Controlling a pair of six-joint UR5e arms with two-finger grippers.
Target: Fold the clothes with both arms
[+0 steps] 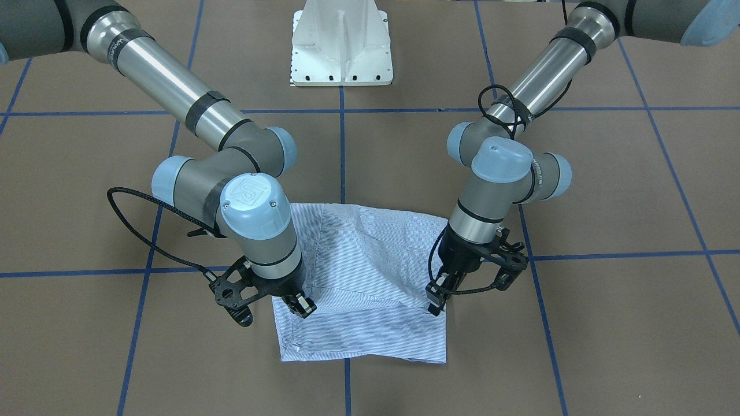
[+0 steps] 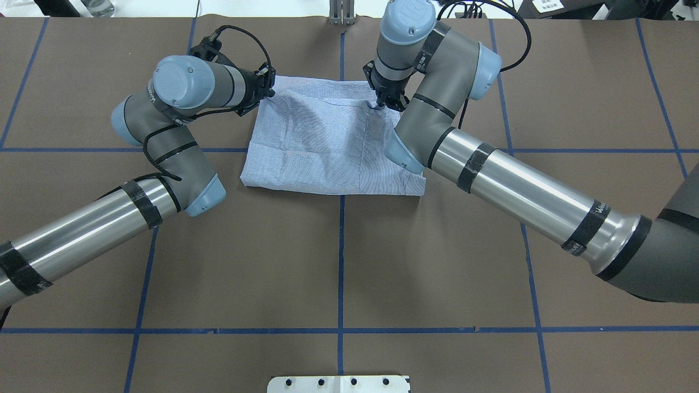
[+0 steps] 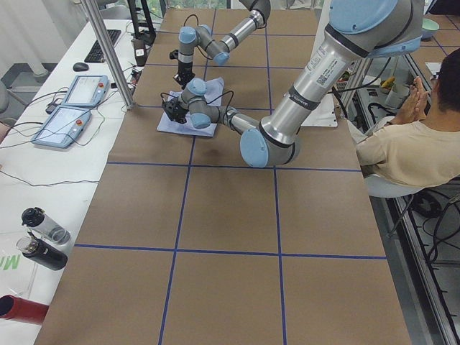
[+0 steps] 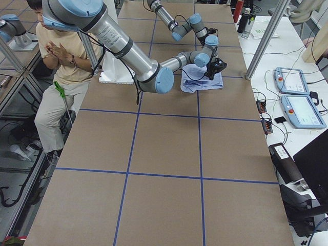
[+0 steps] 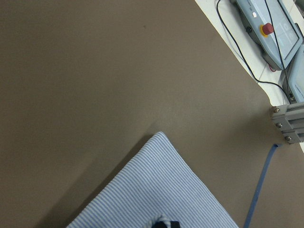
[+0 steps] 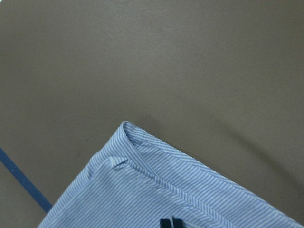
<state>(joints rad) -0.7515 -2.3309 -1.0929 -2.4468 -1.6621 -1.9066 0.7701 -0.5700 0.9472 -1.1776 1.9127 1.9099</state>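
Note:
The clothes are one light blue-and-white pinstriped shirt [image 1: 370, 271], folded into a rough square on the brown table [image 2: 338, 262]. My left gripper [image 1: 435, 303] is shut on the shirt's edge at its side [image 2: 268, 91]. On the opposite edge, my right gripper [image 1: 302, 306] is shut on the cloth as well [image 2: 384, 105]. Between them the upper layer rises in a soft wrinkled fold. The left wrist view shows a striped corner [image 5: 156, 190] over bare table. A hemmed corner [image 6: 137, 185] fills the right wrist view, with dark fingertips close together at the bottom edge.
The white pedestal base [image 1: 341, 52] stands behind the shirt. A seated person [image 3: 410, 151] is beside the table on the robot's side. Teach pendants [image 3: 72, 108] and bottles [image 3: 43, 237] lie on the white bench along the far edge. Blue tape lines [image 2: 341, 273] cross the table.

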